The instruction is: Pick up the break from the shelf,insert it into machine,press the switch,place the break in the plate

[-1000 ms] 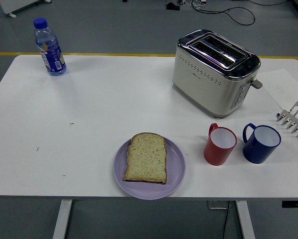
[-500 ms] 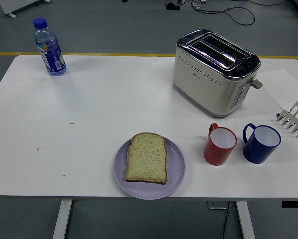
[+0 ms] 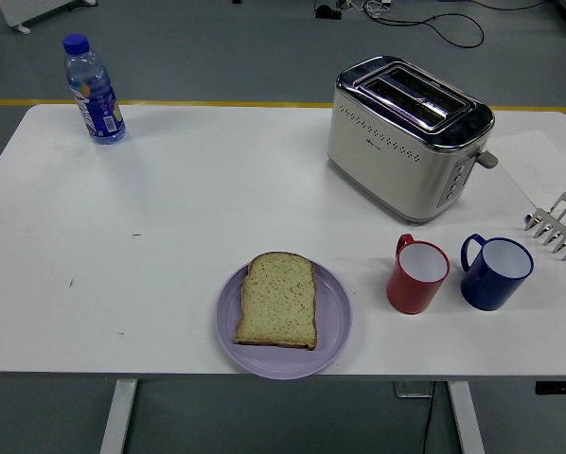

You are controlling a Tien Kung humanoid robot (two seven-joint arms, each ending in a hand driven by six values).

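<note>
The slice of bread [image 3: 277, 300] lies flat on the lilac plate [image 3: 332, 333] near the desk's [image 3: 188, 208] front edge, so by how things lie the last step looks done. The toaster [image 3: 408, 132] stands well behind and to the right, both slots empty, its lever [image 3: 488, 159] on the right end. The metal rack [image 3: 559, 227] at the right edge holds no bread. A red mug [image 3: 416, 275] and a blue mug [image 3: 494, 271] sit between plate and rack; a water bottle [image 3: 94, 90] stands far left. Neither hand is in view, so I cannot tell their state. Nothing further seems called for.
</note>
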